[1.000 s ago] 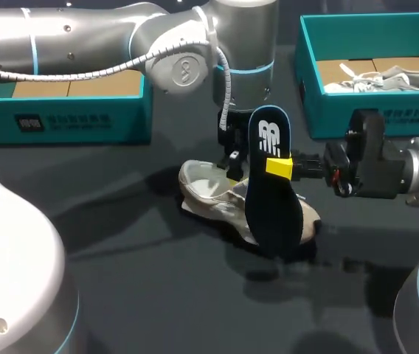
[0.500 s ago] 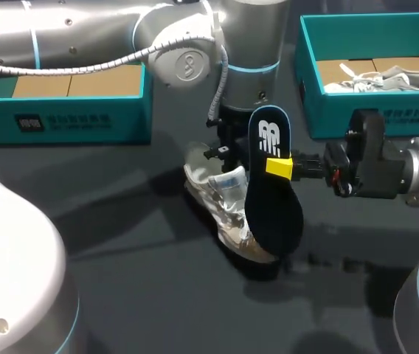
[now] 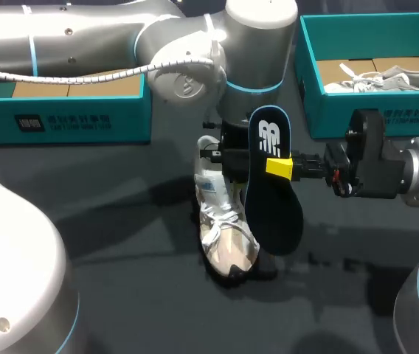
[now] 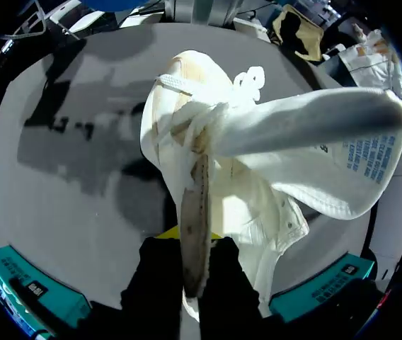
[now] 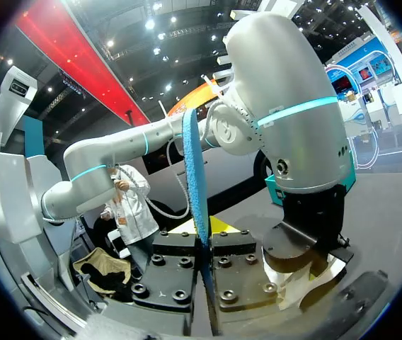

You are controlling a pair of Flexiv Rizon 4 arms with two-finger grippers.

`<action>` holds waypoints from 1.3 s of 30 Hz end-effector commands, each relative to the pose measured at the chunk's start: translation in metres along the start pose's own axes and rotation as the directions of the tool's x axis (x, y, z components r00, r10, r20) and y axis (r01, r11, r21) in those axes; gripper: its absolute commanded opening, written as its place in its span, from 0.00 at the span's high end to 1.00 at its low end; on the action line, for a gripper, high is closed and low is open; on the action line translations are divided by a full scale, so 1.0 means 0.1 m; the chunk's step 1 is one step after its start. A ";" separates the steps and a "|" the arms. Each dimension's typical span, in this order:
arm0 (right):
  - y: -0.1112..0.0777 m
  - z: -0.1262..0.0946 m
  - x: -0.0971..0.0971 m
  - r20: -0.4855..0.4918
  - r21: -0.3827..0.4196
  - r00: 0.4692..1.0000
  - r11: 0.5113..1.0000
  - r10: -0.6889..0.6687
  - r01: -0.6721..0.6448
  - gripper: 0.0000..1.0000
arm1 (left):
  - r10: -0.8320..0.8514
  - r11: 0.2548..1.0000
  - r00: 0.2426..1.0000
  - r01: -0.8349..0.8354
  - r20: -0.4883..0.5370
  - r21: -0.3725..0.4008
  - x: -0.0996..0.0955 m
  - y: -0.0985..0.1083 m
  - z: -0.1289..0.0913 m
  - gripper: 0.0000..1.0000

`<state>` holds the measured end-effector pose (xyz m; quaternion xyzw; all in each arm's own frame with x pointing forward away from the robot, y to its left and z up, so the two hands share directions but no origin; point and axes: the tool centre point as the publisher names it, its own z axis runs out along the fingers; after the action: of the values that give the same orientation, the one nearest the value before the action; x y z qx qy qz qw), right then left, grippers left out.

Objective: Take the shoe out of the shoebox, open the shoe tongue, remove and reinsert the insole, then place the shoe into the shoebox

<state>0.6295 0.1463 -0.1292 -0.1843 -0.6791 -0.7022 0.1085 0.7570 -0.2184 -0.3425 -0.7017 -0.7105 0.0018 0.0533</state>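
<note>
White sneaker (image 3: 220, 221) is held sole-down below the left gripper (image 4: 190, 237), which is clamped on its heel-side wall, probably so the opening is presented. Dark blue insole (image 3: 272, 199) is pinched upright in the closed right gripper (image 3: 279, 167), just beside the sneaker, apparently readied for reinsertion.

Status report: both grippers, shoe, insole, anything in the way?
Left gripper shut on shoe, tongue out. Right gripper shut on insole, upright beside shoe. No obstacle seen.

The insole (image 3: 273, 212) stands upright just right of the shoe (image 3: 224, 230).
</note>
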 end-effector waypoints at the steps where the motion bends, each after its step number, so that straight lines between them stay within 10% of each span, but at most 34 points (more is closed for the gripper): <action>1: -0.01 0.01 0.02 0.004 0.000 1.000 1.000 0.000 0.000 1.00 | 0.114 0.993 0.993 -0.114 0.025 -0.023 0.06 -0.03 -0.02 1.00; 34: -0.01 0.01 0.02 0.004 0.000 1.000 1.000 0.000 0.000 1.00 | 0.064 0.998 0.998 -0.064 -0.007 0.030 -0.41 0.01 0.43 1.00; 39: -0.01 0.01 0.02 0.004 0.000 1.000 1.000 0.000 0.000 1.00 | 0.047 0.998 0.999 -0.048 0.024 0.032 -0.39 0.03 0.36 0.09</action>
<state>0.6294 0.1463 -0.1292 -0.1843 -0.6791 -0.7022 0.1086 0.7557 -0.2593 -0.3847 -0.7176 -0.6936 0.0176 0.0611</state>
